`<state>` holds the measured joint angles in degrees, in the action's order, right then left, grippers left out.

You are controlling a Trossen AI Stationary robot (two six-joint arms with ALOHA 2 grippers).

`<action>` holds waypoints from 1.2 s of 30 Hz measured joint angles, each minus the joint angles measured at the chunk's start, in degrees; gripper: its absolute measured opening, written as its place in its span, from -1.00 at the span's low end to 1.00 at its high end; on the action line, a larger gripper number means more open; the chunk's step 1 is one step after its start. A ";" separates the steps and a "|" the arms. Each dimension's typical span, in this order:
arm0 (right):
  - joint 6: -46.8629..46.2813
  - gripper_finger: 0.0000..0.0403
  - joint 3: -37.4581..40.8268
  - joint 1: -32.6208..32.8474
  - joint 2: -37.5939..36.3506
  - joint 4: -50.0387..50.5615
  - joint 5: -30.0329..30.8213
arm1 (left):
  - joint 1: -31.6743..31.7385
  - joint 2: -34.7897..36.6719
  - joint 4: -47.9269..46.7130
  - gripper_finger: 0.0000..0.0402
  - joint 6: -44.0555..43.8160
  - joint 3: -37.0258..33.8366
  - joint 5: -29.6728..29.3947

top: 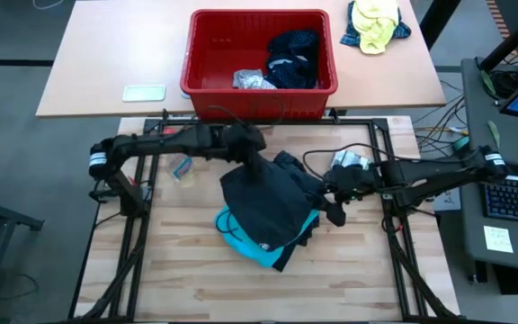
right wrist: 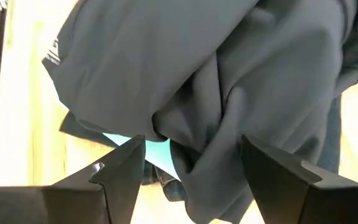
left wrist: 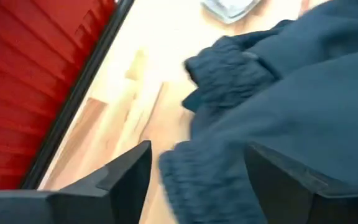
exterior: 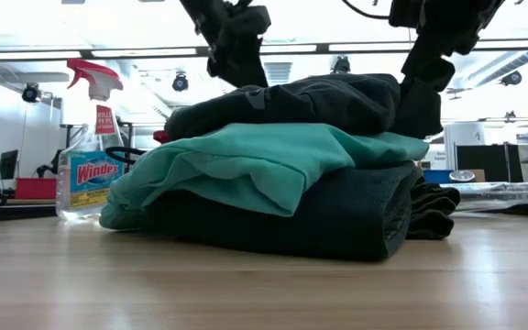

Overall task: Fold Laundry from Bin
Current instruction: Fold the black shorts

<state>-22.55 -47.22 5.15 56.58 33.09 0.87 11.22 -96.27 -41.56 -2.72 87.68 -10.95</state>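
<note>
Soft clothes (exterior: 273, 197) sit in a pile on the wooden table (top: 187, 270), near the red plastic bin (top: 207, 54). On top lies a dark grey top (top: 263, 202), over a bright turquoise one (exterior: 246, 165). Both the left gripper (left wrist: 194, 180) and the right gripper (right wrist: 191, 168) hang over the pile, fingers apart, holding nothing.

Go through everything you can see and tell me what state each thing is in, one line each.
Dark grey top garment: loosely bunched, topping the stack.
Bright turquoise garment: folded, mid-stack.
Red plastic bin: still holds clothes.
Left claw: open over the dark garment's cuff.
Right claw: open at the stack's edge.
Spray bottle: upright.
</note>
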 joint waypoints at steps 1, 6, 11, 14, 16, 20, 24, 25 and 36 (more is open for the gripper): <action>0.00 0.28 0.00 0.00 0.60 -0.25 -0.03 | 1.04 0.00 0.01 0.22 0.20 -0.05 1.15; -0.28 0.35 0.00 0.00 3.21 -1.22 -1.09 | 4.17 -1.98 0.15 0.31 0.50 -0.30 7.66; -0.42 0.38 0.00 0.00 3.94 -2.57 -1.34 | 4.44 -5.31 0.19 0.32 2.64 -0.48 8.09; -0.38 0.38 0.00 0.00 3.94 -2.96 -1.34 | 4.36 -7.36 0.20 0.32 3.23 -0.50 8.96; -0.42 0.37 -0.02 0.00 3.71 -3.18 -1.40 | 4.35 -8.19 0.21 0.32 3.25 -0.50 8.95; 0.07 0.35 -0.02 0.15 3.49 -5.70 -2.45 | 4.24 -8.74 1.57 0.25 3.54 -0.50 8.86; 1.71 0.29 -0.04 0.36 5.41 -7.64 -2.39 | 3.99 -8.52 4.06 0.06 3.54 -0.50 8.73; 2.14 0.26 -0.04 0.35 6.44 -7.68 -2.39 | 3.88 -8.41 4.42 -0.01 3.54 -0.50 8.73; 5.29 -0.69 -1.08 2.50 9.64 -9.17 -2.36 | 2.07 -7.28 4.13 -0.92 3.49 0.15 8.44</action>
<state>-17.25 -48.30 7.64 66.23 23.92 -1.49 13.29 -103.55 -37.44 0.77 87.82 -2.51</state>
